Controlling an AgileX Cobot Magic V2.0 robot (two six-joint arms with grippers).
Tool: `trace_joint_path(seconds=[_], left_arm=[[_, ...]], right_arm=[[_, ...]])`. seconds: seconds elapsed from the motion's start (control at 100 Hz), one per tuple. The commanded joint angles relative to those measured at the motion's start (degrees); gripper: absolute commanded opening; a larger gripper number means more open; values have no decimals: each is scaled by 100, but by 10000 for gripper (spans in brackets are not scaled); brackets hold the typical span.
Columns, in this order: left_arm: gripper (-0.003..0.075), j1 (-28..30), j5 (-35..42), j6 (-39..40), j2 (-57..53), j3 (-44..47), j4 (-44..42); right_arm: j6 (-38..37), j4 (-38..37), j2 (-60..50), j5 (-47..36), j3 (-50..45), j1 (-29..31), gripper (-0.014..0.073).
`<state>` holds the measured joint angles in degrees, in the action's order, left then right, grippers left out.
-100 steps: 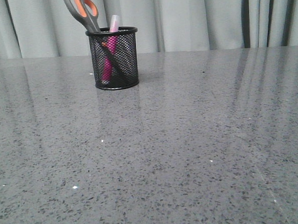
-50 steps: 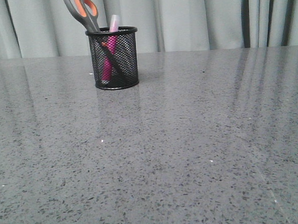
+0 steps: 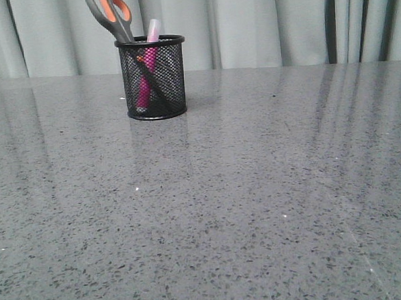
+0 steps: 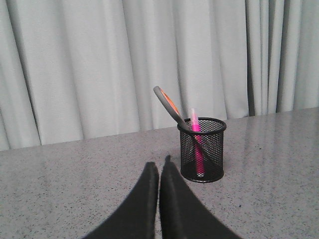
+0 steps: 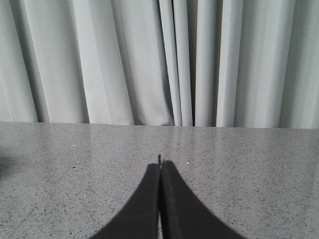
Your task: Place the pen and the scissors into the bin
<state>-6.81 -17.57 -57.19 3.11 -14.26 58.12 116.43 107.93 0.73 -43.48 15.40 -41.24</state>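
Note:
The black mesh bin [image 3: 154, 78] stands upright on the grey table left of centre. Inside it the pink pen [image 3: 146, 75] stands with its whitish cap above the rim, and the scissors [image 3: 111, 15] lean to the left, orange-lined handles sticking out above. In the left wrist view the bin [image 4: 202, 149], pen [image 4: 196, 134] and scissors [image 4: 168, 103] lie a little beyond my left gripper [image 4: 159, 167], which is shut with nothing in it and apart from the bin. My right gripper [image 5: 160, 167] is shut and empty over bare table. Neither gripper shows in the front view.
The speckled grey table [image 3: 256, 187] stretches wide in front of and to the right of the bin. Pale pleated curtains [image 3: 261, 22] hang behind the table's far edge.

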Motion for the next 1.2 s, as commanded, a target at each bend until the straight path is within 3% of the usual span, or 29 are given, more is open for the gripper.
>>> trace_joint_path(seconds=[0.0,0.62,0.73,0.8,0.91,0.96,1.19], left_arm=[[-22,16,270,57,59,-146,167],[-22,16,270,57,59,-146,167],[-22,16,270,98,59,-146,-297],[-22,16,363,1040,59,-146,-1287],[-22,16,723,4386,59,-55,-4118],[-22,16,872,5198,59,55,-4954],[-22,16,1191,5440,-76,767,-5470]], right_arm=[[22,-145,72,194,135,41,-76],[22,-145,72,194,135,41,-76],[22,-145,72,194,135,41,-76],[22,-145,72,194,135,41,-76],[22,-145,72,194,135,41,-76],[22,-145,72,194,135,41,-76],[22,-145,72,194,135,41,-76]])
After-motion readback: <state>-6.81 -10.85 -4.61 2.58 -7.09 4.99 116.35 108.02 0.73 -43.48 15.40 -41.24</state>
